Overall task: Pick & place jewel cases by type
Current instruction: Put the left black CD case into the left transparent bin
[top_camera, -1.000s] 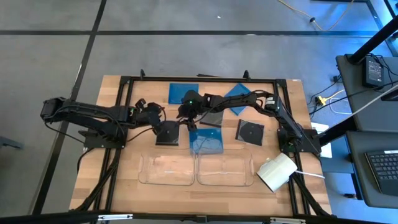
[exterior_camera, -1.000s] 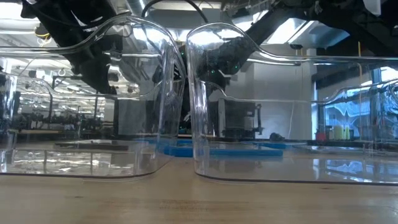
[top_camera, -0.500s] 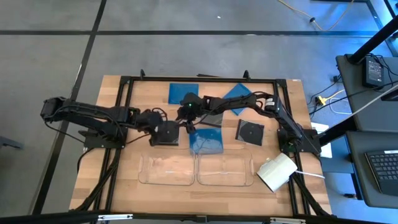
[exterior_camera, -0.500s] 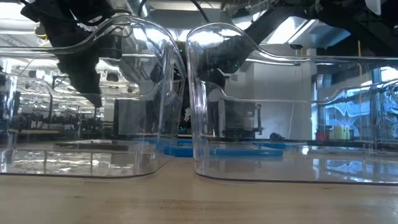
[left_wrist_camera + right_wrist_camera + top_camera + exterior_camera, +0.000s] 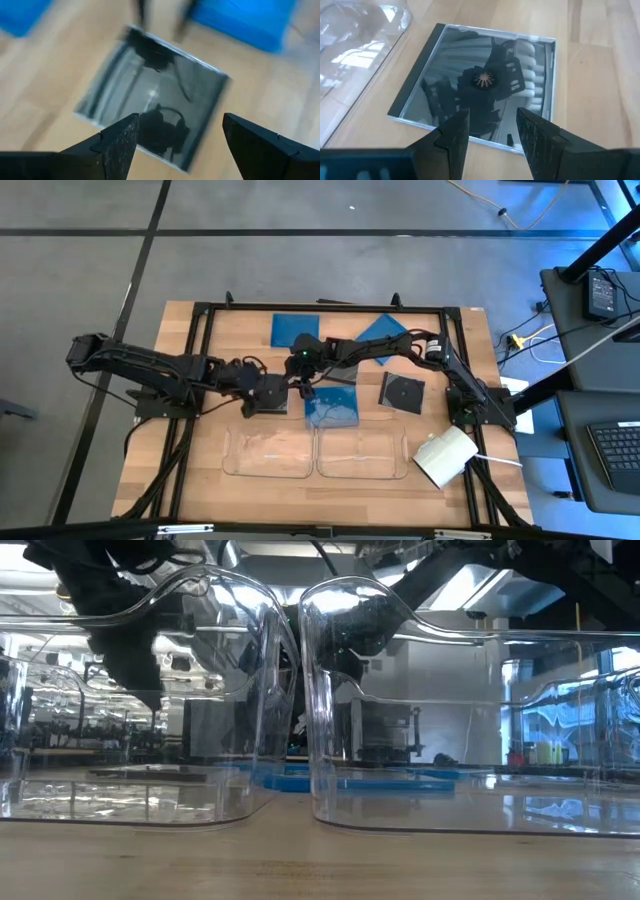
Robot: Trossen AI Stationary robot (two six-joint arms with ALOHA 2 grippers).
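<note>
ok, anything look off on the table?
Only one blue case, at the far edge partly under the right arm, sits turned cornerwise, while the other cases lie roughly square. Nothing looks spilled or broken.

A light wooden table top [image 5: 200,470] fills the middle of the high view, crossed by a black metal frame [image 5: 330,307] running along its upper edge and down both sides. Two clear shallow plastic trays with rounded corners sit side by side near the lower edge of the table: the left tray [image 5: 267,452] and the right tray [image 5: 362,454], their walls just beside each other. In the low view the same trays' curved transparent walls [image 5: 300,700] dominate the frame. A white boxy object [image 5: 445,457] lies at the table's lower right corner. Grey floor [image 5: 80,260] surrounds the table, and a black keyboard [image 5: 613,444] shows at the right edge.
</note>
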